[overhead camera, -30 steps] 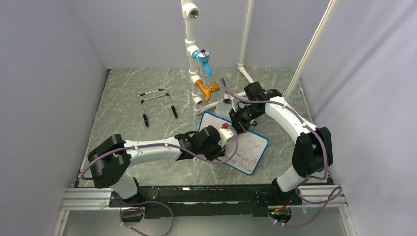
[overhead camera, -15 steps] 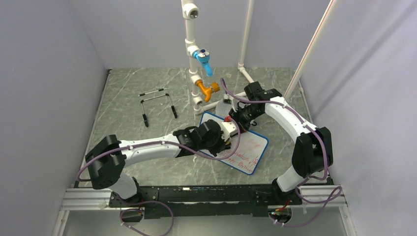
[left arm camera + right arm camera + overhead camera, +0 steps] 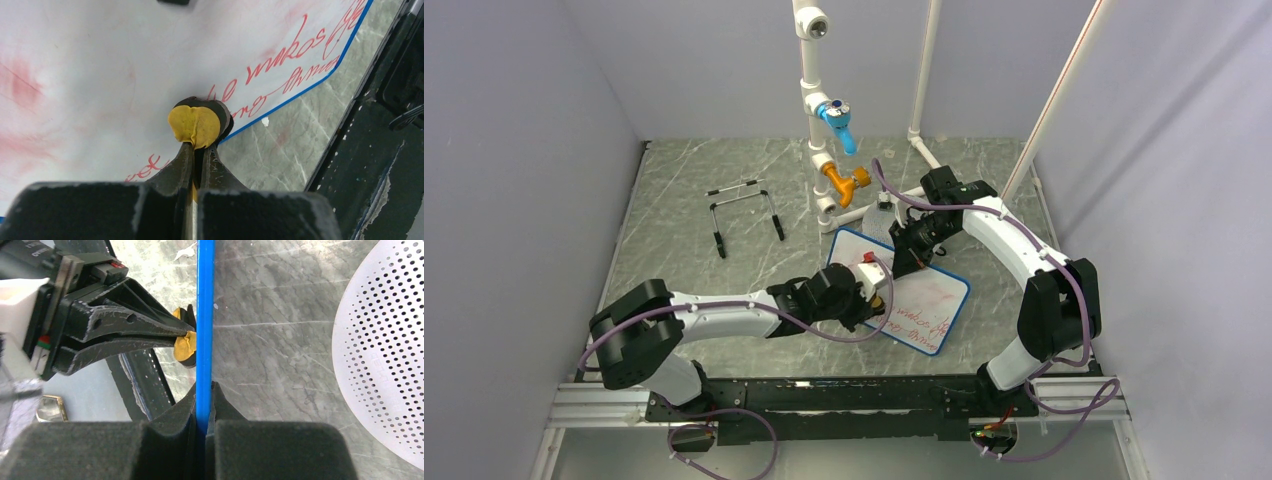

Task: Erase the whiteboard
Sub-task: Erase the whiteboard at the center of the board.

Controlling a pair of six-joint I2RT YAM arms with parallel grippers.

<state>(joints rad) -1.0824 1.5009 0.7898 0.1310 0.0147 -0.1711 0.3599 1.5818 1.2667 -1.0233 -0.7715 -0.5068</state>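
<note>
Whiteboard [image 3: 929, 300] lies right of centre in the top view, between the two arms. Right gripper [image 3: 205, 390] is clamped on its blue frame, which runs edge-on up the middle of the right wrist view. Judged purpose: to steady the board against wiping pressure.

Left gripper [image 3: 197, 150] is closed on a small yellow-faced eraser pad [image 3: 194, 125]. The pad sits against the board face at centre of the left wrist view, beside the red writing [image 3: 300, 50]. Judged purpose: to rub out those lines. Pink smears [image 3: 25, 85] at the left of that frame suggest an area already wiped.

Count:
- one whiteboard
- one pad
- two lines of writing
- two grippers
- one white perforated disc [image 3: 385, 340], right side of the right wrist view
- one wire stand [image 3: 744, 212], upper left of the top view
</note>
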